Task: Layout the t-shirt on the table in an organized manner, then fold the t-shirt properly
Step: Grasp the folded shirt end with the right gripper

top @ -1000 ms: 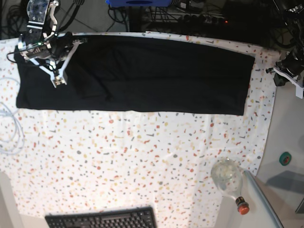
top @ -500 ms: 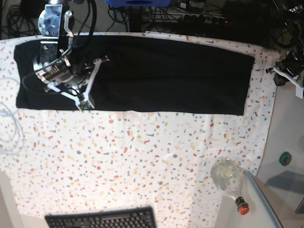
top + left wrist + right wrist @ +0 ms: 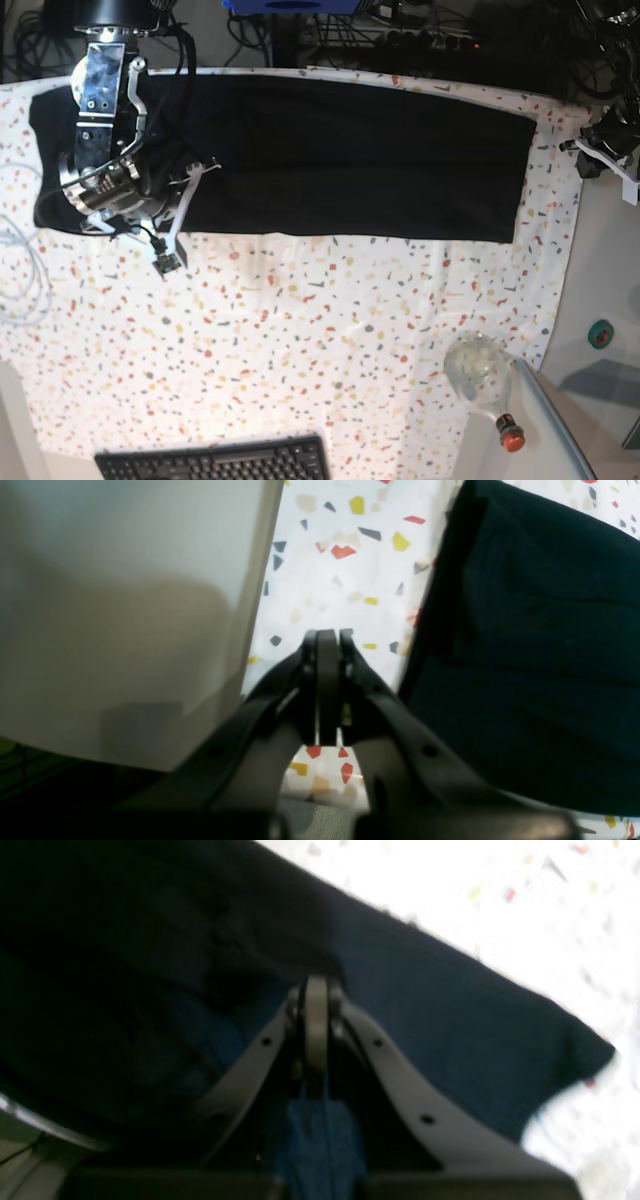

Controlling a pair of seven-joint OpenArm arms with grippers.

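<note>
The black t-shirt [image 3: 330, 160] lies flat as a long strip across the far part of the speckled table [image 3: 320, 340]. My right gripper [image 3: 165, 262] is shut and hangs above the shirt's near left edge. In the right wrist view its tips [image 3: 315, 985] are closed over the dark cloth [image 3: 450, 1010], and no cloth shows between them. My left gripper [image 3: 598, 150] is at the table's right edge, beside the shirt's right end. In the left wrist view it [image 3: 327, 637] is shut and empty over bare table, with the shirt [image 3: 540, 645] just to its right.
A black keyboard [image 3: 215, 462] lies at the near edge. A glass bottle with a red cap [image 3: 485, 385] lies near right. A green tape roll [image 3: 600, 333] sits off the table's right side. White cable [image 3: 15, 270] loops at the left. Cables and gear run along the back.
The right arm has swung from the shirt's far left corner toward the near edge, and its gripper now hangs over the shirt's front border. The shirt and the left arm have not moved.
</note>
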